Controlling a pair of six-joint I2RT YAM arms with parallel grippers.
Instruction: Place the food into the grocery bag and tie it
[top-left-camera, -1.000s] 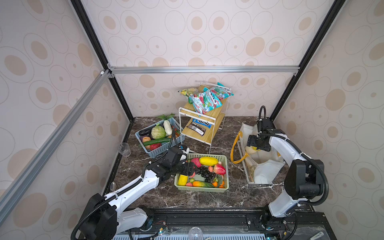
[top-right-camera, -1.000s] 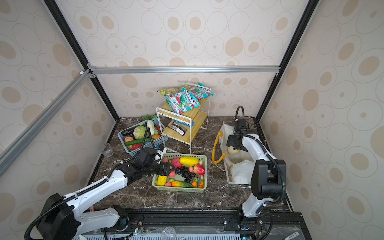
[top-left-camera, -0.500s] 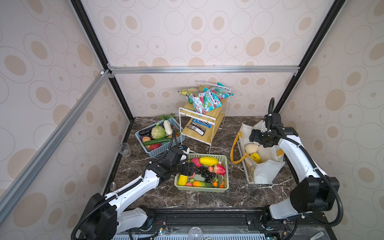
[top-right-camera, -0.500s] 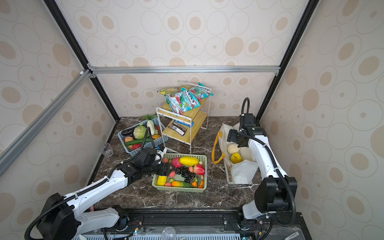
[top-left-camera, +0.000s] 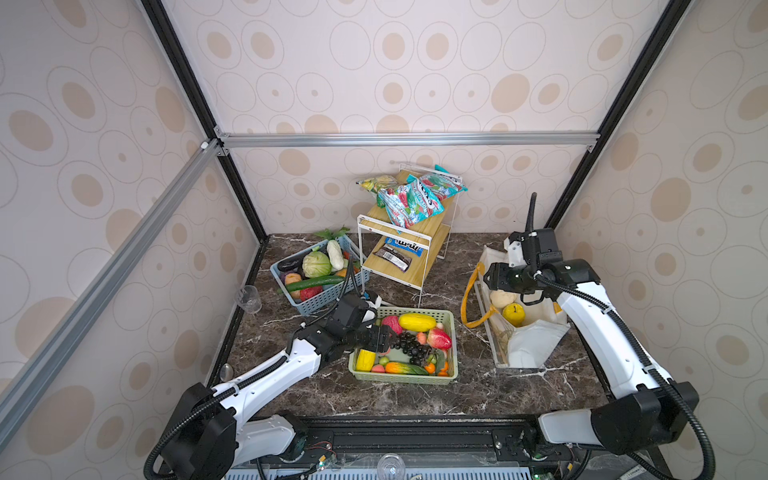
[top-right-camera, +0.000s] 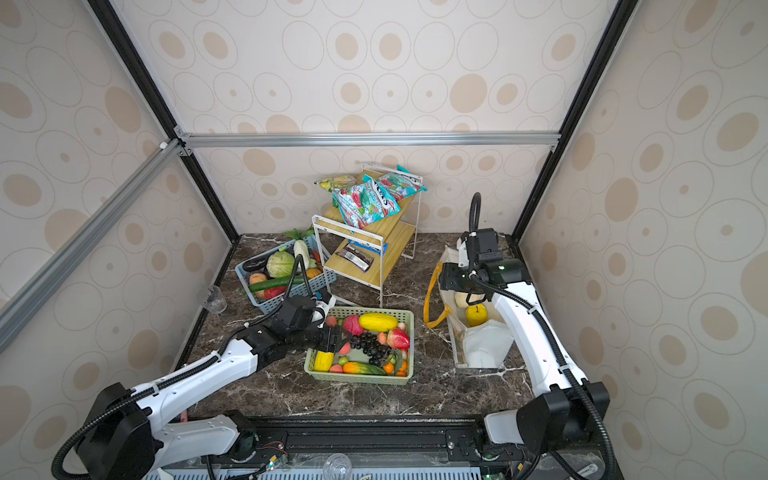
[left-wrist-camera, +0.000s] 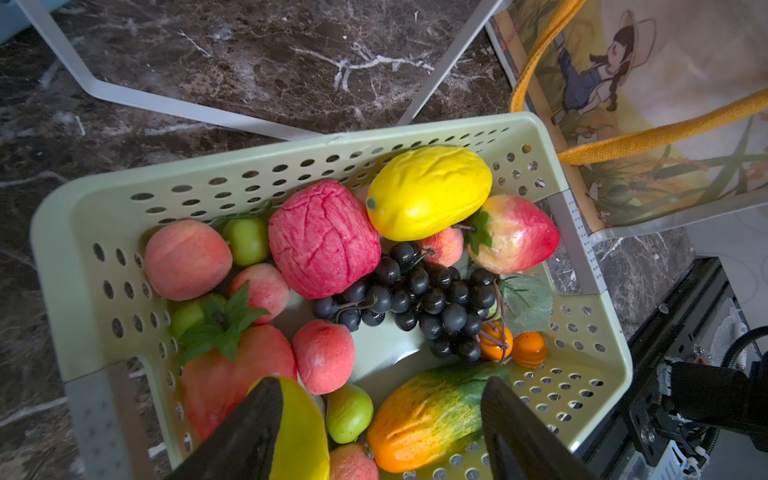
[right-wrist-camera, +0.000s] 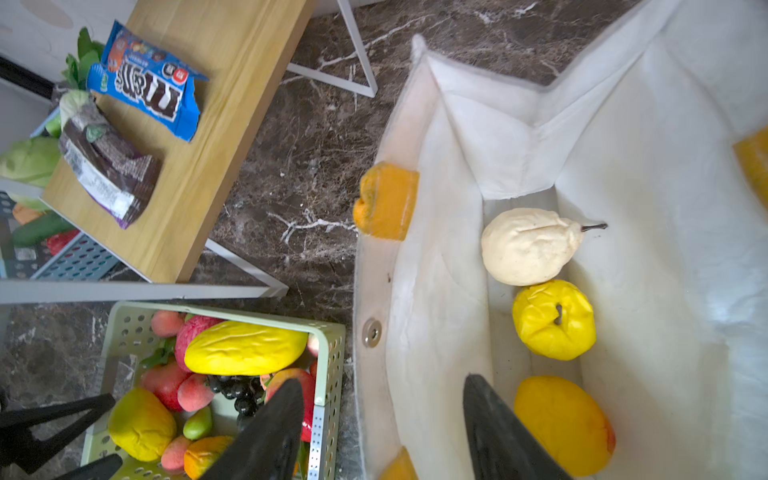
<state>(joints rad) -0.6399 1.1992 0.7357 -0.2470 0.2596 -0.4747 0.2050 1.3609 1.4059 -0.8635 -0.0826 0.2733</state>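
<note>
The white grocery bag (top-left-camera: 536, 336) (top-right-camera: 486, 340) stands open at the right, its yellow handle (top-left-camera: 471, 299) hanging outside. Inside lie a pale pear (right-wrist-camera: 528, 245), a yellow apple (right-wrist-camera: 552, 318) and an orange-yellow mango (right-wrist-camera: 561, 424). My right gripper (top-left-camera: 492, 277) (right-wrist-camera: 384, 432) hovers open and empty above the bag's left wall (right-wrist-camera: 436, 249). More food fills the green basket (top-left-camera: 403, 377) (left-wrist-camera: 291, 149): a yellow melon (left-wrist-camera: 428, 191), dark grapes (left-wrist-camera: 419, 299), peaches. My left gripper (top-left-camera: 384, 338) (left-wrist-camera: 382, 415) hangs open over the basket's near end, holding nothing.
A blue basket (top-left-camera: 316, 270) of vegetables sits at the back left. Beside it stands a white wire rack (top-left-camera: 403, 241) with wooden shelves and snack packets. A clear plastic cup (top-left-camera: 248, 297) stands by the left wall. A clear stand (top-left-camera: 494, 345) frames the bag.
My right gripper has come up out of the bag and shifted towards its left wall, leaving the yellow apple beside the pear; its jaws have narrowed a little. The left arm has not moved.
</note>
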